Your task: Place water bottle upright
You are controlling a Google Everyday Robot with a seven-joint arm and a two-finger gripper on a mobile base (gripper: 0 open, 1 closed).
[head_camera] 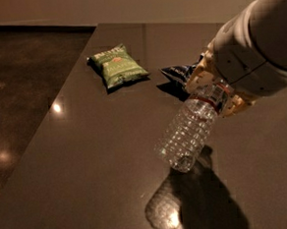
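The water bottle (189,132) is clear ribbed plastic with a white label edged in red. It hangs tilted above the dark table (87,155), its base pointing down and to the left, its cap end hidden in my hand. My gripper (215,92) is shut on the bottle's upper end and holds it clear of the table. The large white arm (257,44) comes in from the upper right.
A green snack bag (117,65) lies on the table at the back left. A dark blue snack bag (180,74) lies just behind my gripper, partly hidden. The table's left edge runs diagonally with dark floor (19,95) beyond it.
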